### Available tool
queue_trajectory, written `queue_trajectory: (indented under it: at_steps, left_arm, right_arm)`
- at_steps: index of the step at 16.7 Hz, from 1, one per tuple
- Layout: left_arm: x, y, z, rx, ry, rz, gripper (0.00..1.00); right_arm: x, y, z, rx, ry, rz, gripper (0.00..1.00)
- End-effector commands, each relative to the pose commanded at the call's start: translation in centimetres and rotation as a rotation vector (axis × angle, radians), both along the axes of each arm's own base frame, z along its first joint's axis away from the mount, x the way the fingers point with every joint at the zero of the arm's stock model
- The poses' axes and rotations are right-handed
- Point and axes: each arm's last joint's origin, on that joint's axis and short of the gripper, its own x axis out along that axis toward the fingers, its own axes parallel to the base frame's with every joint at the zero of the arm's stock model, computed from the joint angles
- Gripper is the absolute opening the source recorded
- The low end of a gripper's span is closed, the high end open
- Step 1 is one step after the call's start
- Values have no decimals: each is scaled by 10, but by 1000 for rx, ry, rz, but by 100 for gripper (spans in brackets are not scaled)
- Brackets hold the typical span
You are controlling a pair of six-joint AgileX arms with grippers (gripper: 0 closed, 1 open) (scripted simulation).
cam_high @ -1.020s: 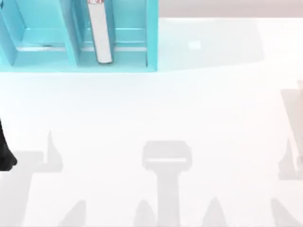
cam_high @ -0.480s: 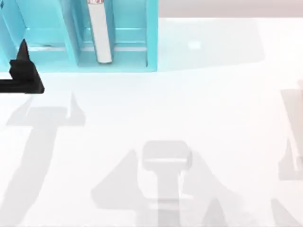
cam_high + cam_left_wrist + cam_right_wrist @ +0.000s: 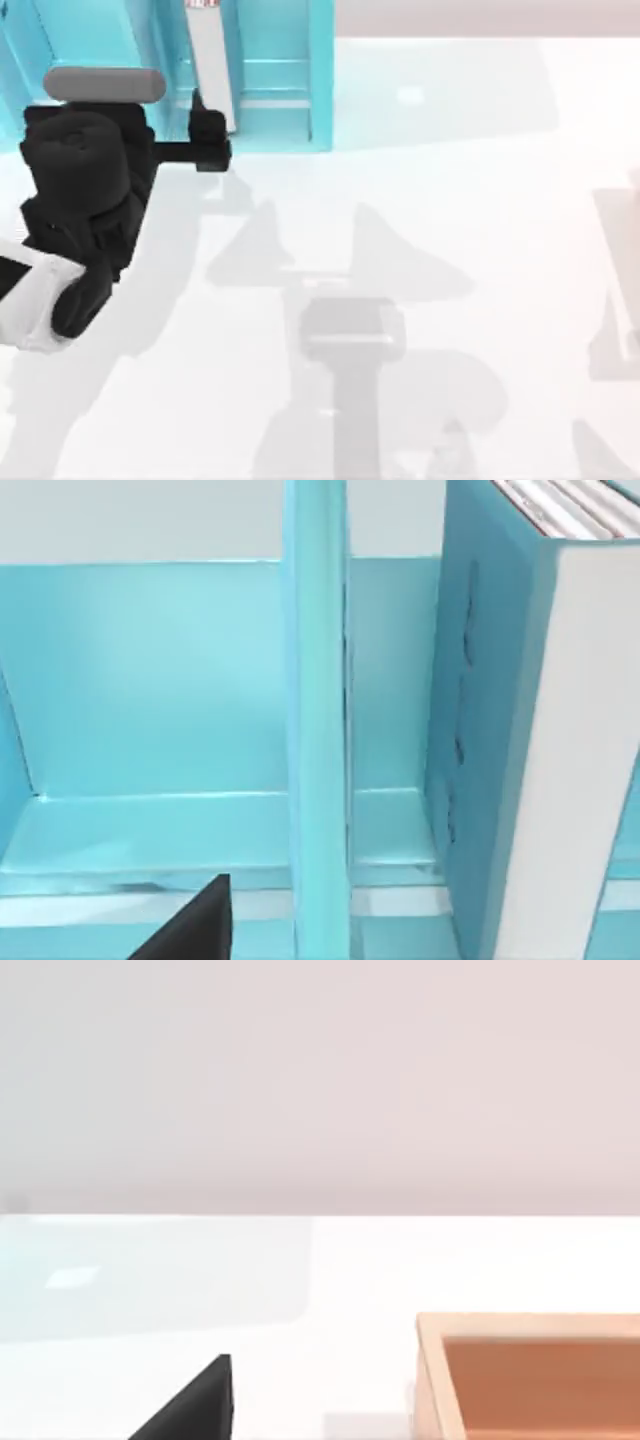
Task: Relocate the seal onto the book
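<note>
The book [image 3: 210, 70] stands upright in the right compartment of the teal shelf unit [image 3: 320, 80], its whitish spine toward the table. In the left wrist view the book [image 3: 560, 740] shows a teal cover and white edge, close at hand. My left gripper [image 3: 205, 135] is at the shelf's front edge, just in front of the book's lower end. In the right wrist view the tan-brown wooden box [image 3: 530, 1380] sits on the white table a short way ahead of my right gripper [image 3: 195, 1405].
A teal divider [image 3: 318, 720] separates the book's compartment from the narrower one beside it. The shelf stands at the back left of the white table [image 3: 450, 220]. My left arm's black body [image 3: 85, 190] hangs over the table's left side.
My left arm has swung in from the left edge, up and to the right, bringing its gripper to the shelf front by the book. Its shadows have shifted across the table.
</note>
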Motion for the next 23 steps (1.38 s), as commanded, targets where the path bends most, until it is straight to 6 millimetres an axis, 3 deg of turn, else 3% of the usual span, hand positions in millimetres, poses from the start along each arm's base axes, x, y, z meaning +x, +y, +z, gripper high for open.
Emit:
queue_trajectory:
  at_steps: [3, 6, 14, 17, 23]
  left_arm:
    - [21, -23, -35, 3, -4, -2, 100]
    - [31, -38, -55, -5, -27, -3, 100]
    - [37, -40, -60, -7, -32, -1, 100]
    - [59, -44, -63, -8, -34, -3, 100]
    - [121, -47, -68, -9, -39, -3, 100]
  right_arm:
    - [0, 0, 0, 0, 0, 0, 100]
    - [0, 0, 0, 0, 0, 0, 100]
    - [0, 0, 0, 0, 0, 0, 100]
    - [0, 0, 0, 0, 0, 0, 100]
    - [0, 0, 0, 0, 0, 0, 100]
